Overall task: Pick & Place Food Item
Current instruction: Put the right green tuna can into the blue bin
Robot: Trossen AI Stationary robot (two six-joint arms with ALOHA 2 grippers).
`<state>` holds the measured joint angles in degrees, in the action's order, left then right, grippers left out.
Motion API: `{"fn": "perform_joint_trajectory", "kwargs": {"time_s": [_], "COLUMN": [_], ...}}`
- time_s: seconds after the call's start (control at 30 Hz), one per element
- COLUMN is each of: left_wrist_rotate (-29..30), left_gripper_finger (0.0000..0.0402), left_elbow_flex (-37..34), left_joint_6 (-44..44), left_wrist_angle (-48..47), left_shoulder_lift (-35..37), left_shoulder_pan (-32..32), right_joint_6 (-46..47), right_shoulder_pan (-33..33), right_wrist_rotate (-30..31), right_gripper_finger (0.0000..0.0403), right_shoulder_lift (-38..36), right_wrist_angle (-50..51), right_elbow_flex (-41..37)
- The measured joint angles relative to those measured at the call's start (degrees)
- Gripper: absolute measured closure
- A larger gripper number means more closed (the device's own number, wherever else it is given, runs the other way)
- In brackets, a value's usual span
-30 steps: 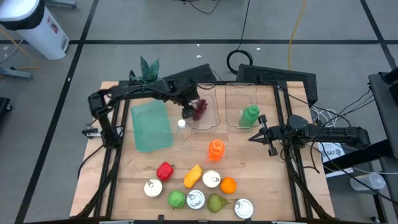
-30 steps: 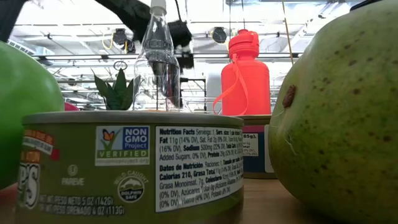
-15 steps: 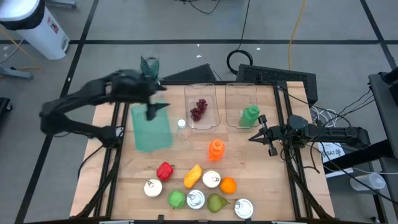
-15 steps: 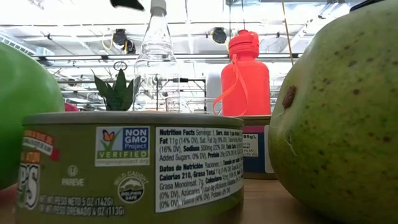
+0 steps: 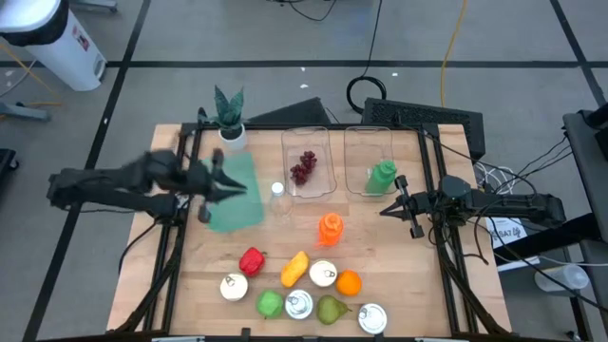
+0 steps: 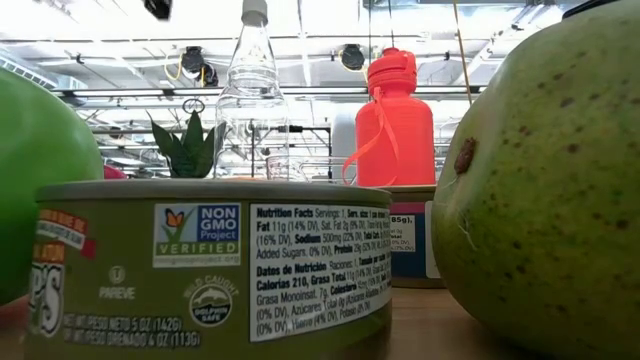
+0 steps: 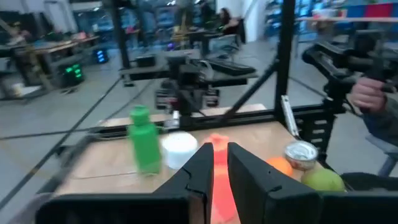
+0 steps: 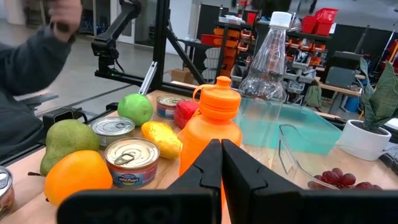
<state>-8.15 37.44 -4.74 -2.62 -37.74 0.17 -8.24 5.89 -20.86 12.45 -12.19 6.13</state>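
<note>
Grapes point(image 5: 303, 167) lie in the left clear tray point(image 5: 325, 186), near its middle, and also show in the right wrist view at the tray's edge. A small dark-red bunch, loose and lumpy; probably light, soft if real, stiff and a bit slick if plastic, which can't be told. Best hold is likely across the bunch's thick middle or at the stem end; a pinch on one berry could slip or pull it off. Long axis runs roughly along the tray's length, tilted a little; which end has the stem is too small to tell. Judged from this, the grapes look placed already.

Left gripper point(image 5: 220, 183) is well clear of the tray, over the teal board point(image 5: 245, 213) on the table's left side, fingers together with nothing between them. Right gripper point(image 5: 391, 208) waits on the right, just beside the green bottle point(image 5: 383, 176) in the right tray point(image 5: 352, 142), fingers pressed together and empty.

Between the trays and the front row stand a clear bottle point(image 5: 277, 193) and an orange bottle point(image 5: 330, 227). Front row: red pepper point(image 5: 252, 259), yellow pepper point(image 5: 295, 268), orange point(image 5: 349, 282), green apple point(image 5: 271, 303), pear point(image 5: 330, 309), four cans point(image 5: 322, 274). Plant point(image 5: 229, 110) sits at the back left corner.

A person's sleeve point(image 8: 28, 59) shows beyond the table in the right wrist view.
</note>
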Motion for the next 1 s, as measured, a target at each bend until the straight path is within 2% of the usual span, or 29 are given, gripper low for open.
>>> {"fn": "perform_joint_trajectory", "kwargs": {"time_s": [0.17,0.27,0.33,0.53,0.7,0.8,0.9,1.0], "left_wrist_rotate": [0.5,0.6,0.6,1.8,12.3,18.3,18.7,18.3], "left_gripper_finger": [0.0351,0.0351,0.0351,0.0351,0.0351,0.0351,0.0351,0.0351], "left_elbow_flex": [-13.4,-16.8,-17.1,-14.2,-12.2,-9.9,-7.2,-6.0], "left_joint_6": [0.4,0.8,0.4,-5.4,-2.5,-1.1,-0.5,-0.5], "left_wrist_angle": [25.8,40.8,45.7,46.2,45.9,40.4,32.1,29.2], "left_shoulder_lift": [-5.4,-10.6,-14.3,-22.6,-26.8,-27.9,-28.0,-27.9], "left_shoulder_pan": [-4.7,-7.9,-10.0,-14.8,-14.5,-12.9,-11.0,-10.4], "right_joint_6": [0.0,0.0,0.0,1.6,5.8,5.1,4.6,4.8], "right_shoulder_pan": [0.0,0.0,0.0,0.0,0.0,0.0,0.0,-0.9], "right_wrist_rotate": [0.1,0.1,0.1,0.0,0.0,0.1,-0.2,-1.2], "right_gripper_finger": [0.0403,0.0403,0.0403,0.0403,0.0403,0.0403,0.0403,0.0403], "right_shoulder_lift": [0.0,0.0,0.0,0.0,0.3,0.6,1.2,2.5], "right_wrist_angle": [0.0,0.0,0.0,0.0,-0.3,-1.6,-4.3,-4.1], "right_elbow_flex": [0.0,0.0,0.0,0.0,0.0,0.0,0.0,1.2]}}
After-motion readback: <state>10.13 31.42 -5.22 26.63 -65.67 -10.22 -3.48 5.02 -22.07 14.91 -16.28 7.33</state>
